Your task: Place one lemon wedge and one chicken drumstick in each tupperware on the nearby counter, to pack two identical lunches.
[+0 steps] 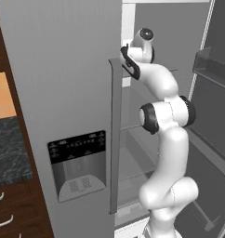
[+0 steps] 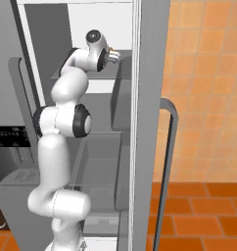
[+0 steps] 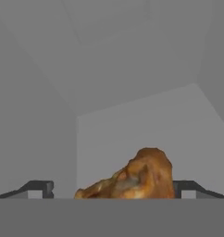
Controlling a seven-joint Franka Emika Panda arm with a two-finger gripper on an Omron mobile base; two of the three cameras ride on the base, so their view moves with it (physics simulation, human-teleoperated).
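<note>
A: Where's the drumstick (image 3: 132, 178)?
B: In the fridge (image 1: 63, 93), between the gripper's (image 3: 115, 189) fingertips (image 3: 40, 187), low in the hand view.
A: Gripped?
B: No, jaws wide apart, holding nothing.

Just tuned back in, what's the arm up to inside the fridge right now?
The arm is reaching through the open door into the upper part of the fridge. In the hand view, a golden-brown chicken drumstick lies on the grey shelf, right between the two dark fingers. The gripper is wide open around it, so nothing is held yet; it looks lined up to close on the drumstick.
</note>
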